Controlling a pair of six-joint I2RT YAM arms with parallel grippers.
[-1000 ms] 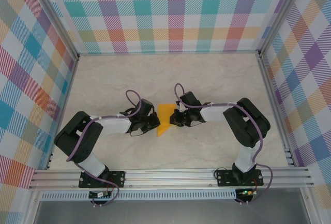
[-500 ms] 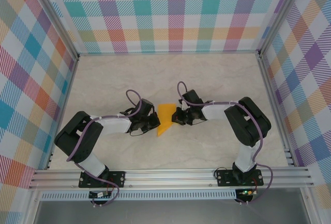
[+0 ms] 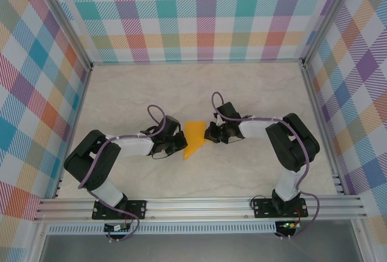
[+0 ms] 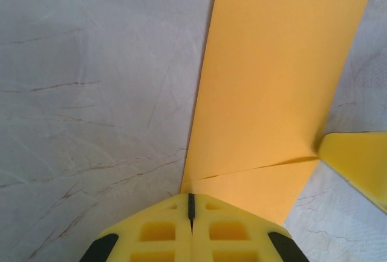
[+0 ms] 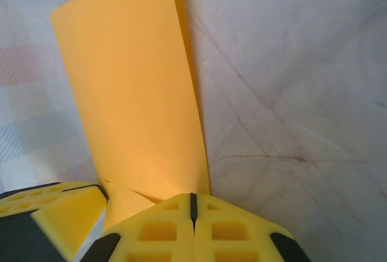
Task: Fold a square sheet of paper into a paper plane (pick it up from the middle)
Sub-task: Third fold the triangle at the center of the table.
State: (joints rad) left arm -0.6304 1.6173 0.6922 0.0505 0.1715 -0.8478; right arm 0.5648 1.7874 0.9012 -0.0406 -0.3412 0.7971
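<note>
Since a second ago the right arm has swung slightly outward, away from the left arm, its forearm and cable loop sitting further to its own side. The left arm has stayed put.

Nearest, both arm bases are bolted to the aluminium rail at the near edge of the worktop. Each arm bends inward so the two wrists meet in the middle.

The left gripper presses its fingers flat together, with only a thin seam between them. The near corner of the sheet of paper runs in under their tips, so it is pressed down there. In the left wrist view, the sheet rises away from the left gripper, and a shallow crease crosses it just above the fingertips. One yellow finger of the other gripper touches the sheet's right edge.

The right gripper is likewise clenched, its fingers sliding over the sheet's opposite edge. In the right wrist view, the orange-yellow sheet stands up from the right gripper, folded over on itself.

From above, the partly folded sheet sits between the two grippers, pointed at its near end and broader at its far end.

Beyond lies bare marbled worktop, then the plaid walls.
</note>
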